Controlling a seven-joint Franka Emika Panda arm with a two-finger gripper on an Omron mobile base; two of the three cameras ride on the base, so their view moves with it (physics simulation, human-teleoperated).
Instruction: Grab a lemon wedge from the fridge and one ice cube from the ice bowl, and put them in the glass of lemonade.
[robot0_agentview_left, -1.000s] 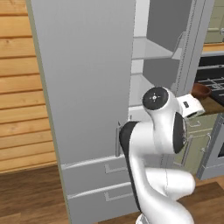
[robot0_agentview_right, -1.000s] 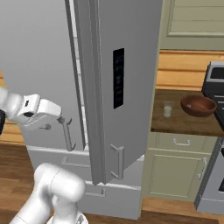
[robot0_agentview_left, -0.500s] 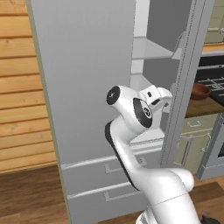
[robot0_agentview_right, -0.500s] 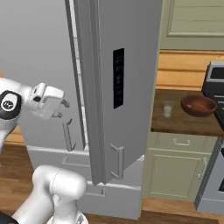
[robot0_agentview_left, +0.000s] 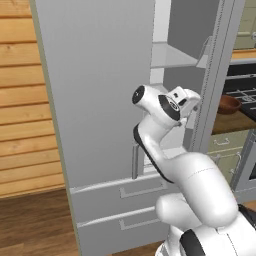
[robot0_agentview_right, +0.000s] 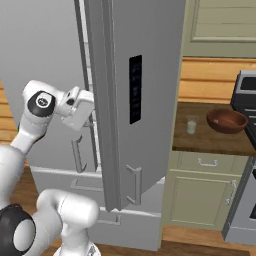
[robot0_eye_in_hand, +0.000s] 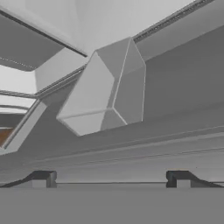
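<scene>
Fridge (robot0_agentview_right: 150, 125): tall, flat-panelled grey steel, only the right door swung open; we note a black dispenser panel (robot0_agentview_right: 135, 89) on the right door, bar handles and two lower drawers (robot0_agentview_left: 120, 210). Pale shelves (robot0_agentview_left: 170, 56) show inside, at 12 o'clock of the arm.

Gripper (robot0_eye_in_hand: 111, 179): we see its two small dark tips spread wide apart, nothing between them. It sits in the gap between the doors, facing a faceted grey door bin (robot0_eye_in_hand: 105, 89).

Glass of lemonade (robot0_agentview_right: 192, 124): small clear tumbler, pale yellow contents, on the brown counter (robot0_agentview_right: 210, 140) at 3 o'clock of the fridge.

Ice bowl (robot0_agentview_right: 226, 121): low, round, reddish-brown, just beside the glass at its 3 o'clock
</scene>
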